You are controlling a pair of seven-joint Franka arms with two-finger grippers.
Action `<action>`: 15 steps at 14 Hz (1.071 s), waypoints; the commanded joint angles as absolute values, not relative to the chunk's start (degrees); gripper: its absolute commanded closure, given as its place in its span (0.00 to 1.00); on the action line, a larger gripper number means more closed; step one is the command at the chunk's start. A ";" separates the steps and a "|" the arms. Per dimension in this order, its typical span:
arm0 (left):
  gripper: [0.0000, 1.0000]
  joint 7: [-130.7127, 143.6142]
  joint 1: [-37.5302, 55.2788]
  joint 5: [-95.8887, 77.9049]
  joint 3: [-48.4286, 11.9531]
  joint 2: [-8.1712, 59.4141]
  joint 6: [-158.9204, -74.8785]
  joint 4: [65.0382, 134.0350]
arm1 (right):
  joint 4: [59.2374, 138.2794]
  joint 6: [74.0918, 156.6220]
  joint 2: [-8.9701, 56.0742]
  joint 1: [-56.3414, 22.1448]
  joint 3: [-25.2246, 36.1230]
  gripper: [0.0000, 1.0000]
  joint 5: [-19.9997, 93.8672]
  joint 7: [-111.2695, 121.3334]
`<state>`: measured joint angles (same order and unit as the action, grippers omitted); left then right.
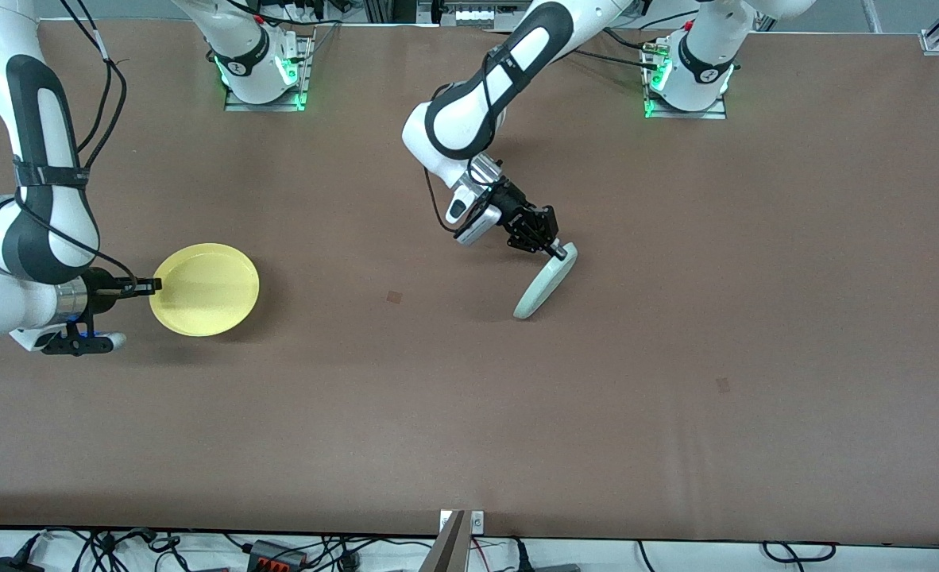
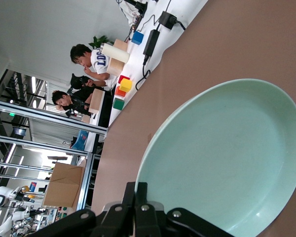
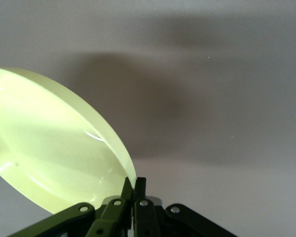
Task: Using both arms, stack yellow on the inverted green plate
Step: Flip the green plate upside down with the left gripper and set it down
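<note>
brown table point(image 1: 469, 413) | coloured blocks point(image 2: 122, 89) | cardboard box point(image 2: 63, 185) | two seated people point(image 2: 89, 57)

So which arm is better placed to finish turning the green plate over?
Left. The left gripper is shut on the green plate's rim, already tilted on edge; the right gripper holds the yellow plate.

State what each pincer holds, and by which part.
The left pincer pinches the green plate by its rim, tilted up on edge over the table. The right pincer pinches the yellow plate by its rim.
</note>
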<state>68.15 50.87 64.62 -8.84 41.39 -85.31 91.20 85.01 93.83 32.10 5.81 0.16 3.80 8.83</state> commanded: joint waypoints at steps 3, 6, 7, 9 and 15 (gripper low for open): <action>0.01 70.93 51.77 63.29 -8.79 44.74 -90.95 88.95 | 84.99 92.64 31.73 5.27 0.18 1.00 4.22 8.88; 0.00 71.19 50.02 54.79 -8.97 44.03 -97.45 85.01 | 84.99 92.64 31.82 4.75 0.18 1.00 4.22 9.67; 0.00 71.19 49.05 49.19 -9.05 43.95 -100.25 83.16 | 84.99 92.72 31.82 4.75 0.18 1.00 4.39 9.67; 0.00 71.28 45.71 38.37 -9.05 43.77 -107.89 81.13 | 84.82 92.72 31.73 2.82 0.18 1.00 4.48 9.32; 0.00 76.11 42.19 28.57 -8.96 43.68 -122.60 81.21 | 81.48 92.64 31.73 -3.85 0.18 1.00 4.66 8.35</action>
